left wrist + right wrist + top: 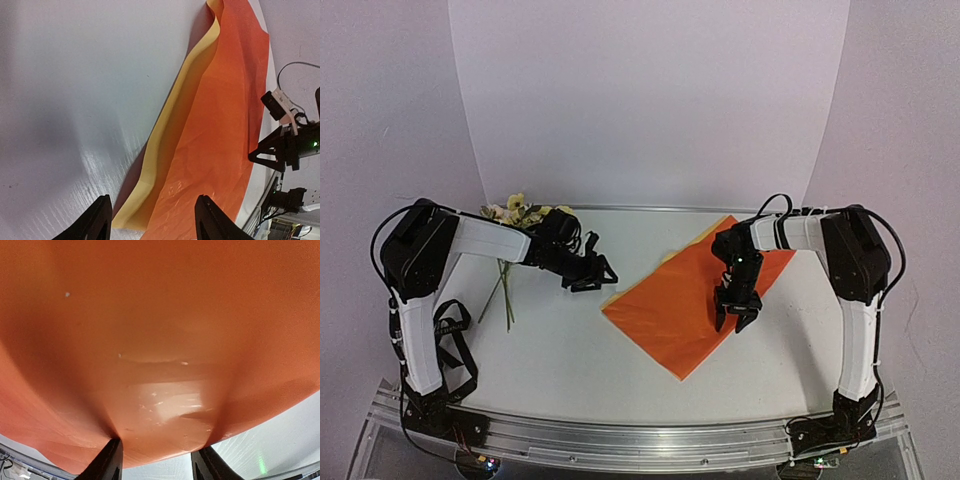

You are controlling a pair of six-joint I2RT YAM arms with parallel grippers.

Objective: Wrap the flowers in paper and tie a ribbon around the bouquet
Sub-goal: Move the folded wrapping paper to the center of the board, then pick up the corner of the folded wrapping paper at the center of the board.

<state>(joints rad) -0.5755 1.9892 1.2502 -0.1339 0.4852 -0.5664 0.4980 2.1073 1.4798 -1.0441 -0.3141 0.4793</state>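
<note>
Paper (670, 310) lies flat on the table (570, 360), right of its middle, turned cornerwise so that one corner points to the near edge and another to the far edge. It is orange on top. A pale yellow backing sheet (170, 130) shows as a narrow strip along its far-left edge. In the left wrist view that strip is lifted and curled off the table, and the orange sheet beside it carries shallow creases.

Flowers (520, 210) lie near the table's far-left corner, blossoms toward the far edge, thin stems running toward the near edge. My left forearm crosses above them. They are well apart from the paper.

My left hand (592, 275) hangs just beside the paper's left corner. Its fingers (100, 222) stand apart. The yellow corner lies in the gap between them, and I cannot tell whether either finger touches it. Nothing is pinched.

My right hand (735, 318) is over the paper's near-right edge, pointing down. Its fingers (111, 462) are spread, with both tips down on the orange sheet just inside its edge. The paper puckers at each tip and bulges between them. The sheet is pressed, not gripped.
</note>
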